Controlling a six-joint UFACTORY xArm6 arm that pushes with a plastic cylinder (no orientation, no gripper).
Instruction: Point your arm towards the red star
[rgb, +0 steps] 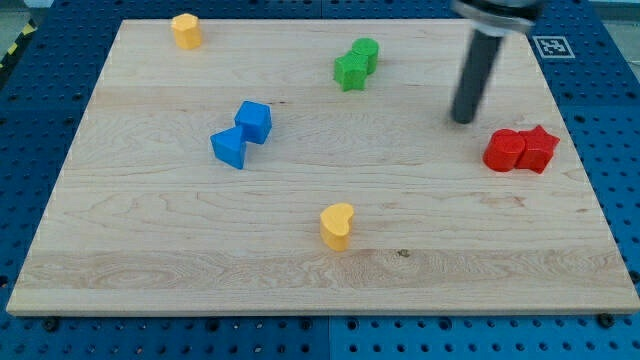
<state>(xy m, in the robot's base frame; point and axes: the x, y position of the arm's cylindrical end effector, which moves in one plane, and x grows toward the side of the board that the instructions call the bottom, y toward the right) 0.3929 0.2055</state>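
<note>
Camera view: your tip (463, 120) stands on the wooden worktop (300, 270) toward its right edge, upper half. The arm carries no hand, only a straight dark rod, so there is nothing to spread or pinch.

The red star (539, 149) lies near the right edge, touching a rounder red block (505, 150) on its left. Your tip sits just beside that pair, up and to the left, apart from both.

Risk, as judged: the rounder red block lies between your tip and the star. A straight run to the right and down would likely strike it first and shove the star toward the right edge, where little board remains.

Open room: bare wood lies above the red pair. An approach from there looks cleaner.

Well apart from your tip:
- two green blocks (355, 64), touching, toward the top edge;
- two blue blocks (243, 133), left of centre;
- a yellow block (186, 30) at the top-left corner;
- a yellow heart-like block (337, 225) near the bottom edge.
</note>
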